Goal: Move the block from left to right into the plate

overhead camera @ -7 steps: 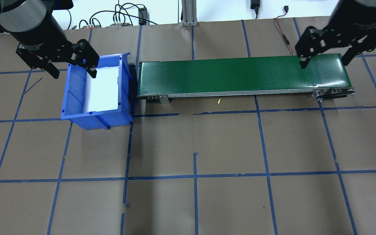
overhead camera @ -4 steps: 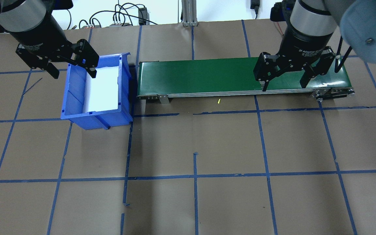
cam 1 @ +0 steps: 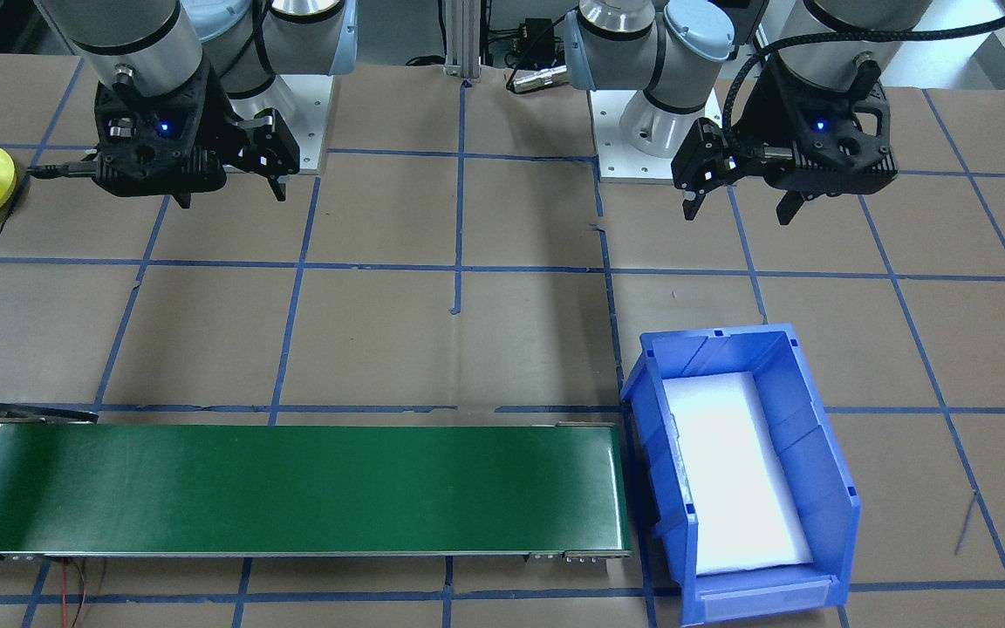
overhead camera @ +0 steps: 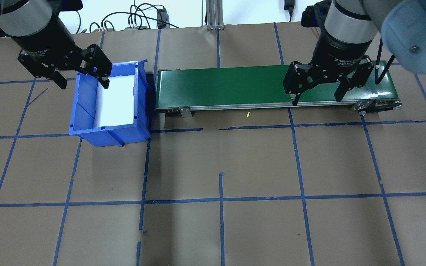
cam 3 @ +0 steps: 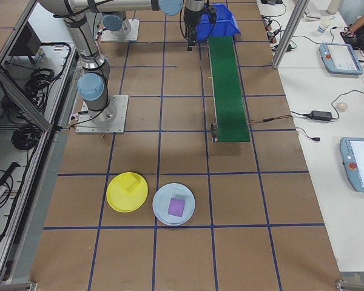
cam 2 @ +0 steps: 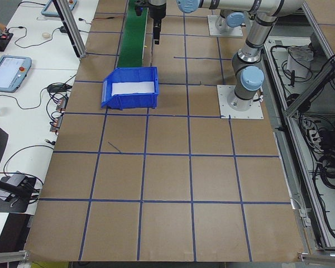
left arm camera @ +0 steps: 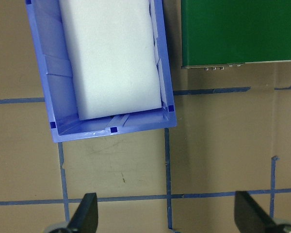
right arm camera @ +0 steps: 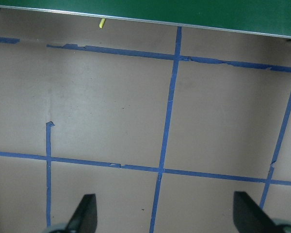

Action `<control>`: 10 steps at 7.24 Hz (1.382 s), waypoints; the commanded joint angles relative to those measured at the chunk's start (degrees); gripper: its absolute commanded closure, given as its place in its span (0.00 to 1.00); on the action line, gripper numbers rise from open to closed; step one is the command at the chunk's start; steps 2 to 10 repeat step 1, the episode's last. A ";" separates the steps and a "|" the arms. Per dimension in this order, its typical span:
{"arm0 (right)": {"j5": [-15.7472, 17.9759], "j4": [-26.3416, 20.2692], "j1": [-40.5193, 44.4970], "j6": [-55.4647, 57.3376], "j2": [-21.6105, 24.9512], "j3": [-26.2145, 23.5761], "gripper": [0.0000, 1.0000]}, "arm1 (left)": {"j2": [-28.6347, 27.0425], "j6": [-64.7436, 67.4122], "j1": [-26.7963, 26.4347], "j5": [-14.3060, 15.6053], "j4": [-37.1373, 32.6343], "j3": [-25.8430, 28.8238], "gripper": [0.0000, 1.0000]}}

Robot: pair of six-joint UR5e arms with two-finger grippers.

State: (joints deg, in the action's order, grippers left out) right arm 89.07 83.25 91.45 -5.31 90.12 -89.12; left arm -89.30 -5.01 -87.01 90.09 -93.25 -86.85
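Progress looks pretty much complete here, judging by where things sit. The yellow plate [cam 3: 127,192] is off past the right end of the belt, and a yellow block [cam 3: 131,183] is already lying in it, a bit off-centre. Front view catches the same plate at the frame edge with the block on it. Right beside it there's a light blue plate [cam 3: 174,204] with a purple block [cam 3: 176,207] in it.

The green conveyor belt [overhead camera: 268,87] has nothing on it, and the blue bin [overhead camera: 106,105] shows only its white liner, no blocks left inside as far as the wrist view shows.

Right gripper [overhead camera: 316,92] hangs above the bare table in front of the belt, fingers spread wide, holding nothing. Left gripper [overhead camera: 81,77] hovers over the bare table in front of the bin, also spread apart and empty.

So unless more blocks turn up, there's nothing obvious left to carry; probably both arms are just parked or heading home.
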 commanded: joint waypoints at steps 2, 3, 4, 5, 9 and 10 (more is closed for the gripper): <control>0.05 -0.46 -3.88 -1.63 -0.03 0.00 0.00 | 0.00 0.00 -0.09 0.00 0.00 -0.16 0.00; 0.05 -0.46 -3.88 -1.63 -0.03 0.00 0.00 | 0.00 0.00 -0.09 0.00 0.00 -0.16 0.00; 0.05 -0.46 -3.88 -1.63 -0.03 0.00 0.00 | 0.00 0.00 -0.09 0.00 0.00 -0.16 0.00; 0.05 -0.46 -3.88 -1.63 -0.03 0.00 0.00 | 0.00 0.00 -0.09 0.00 0.00 -0.16 0.00; 0.05 -0.46 -3.88 -1.63 -0.03 0.00 0.00 | 0.00 0.00 -0.09 0.00 0.00 -0.16 0.00; 0.05 -0.46 -3.88 -1.63 -0.03 0.00 0.00 | 0.00 0.00 -0.09 0.00 0.00 -0.16 0.00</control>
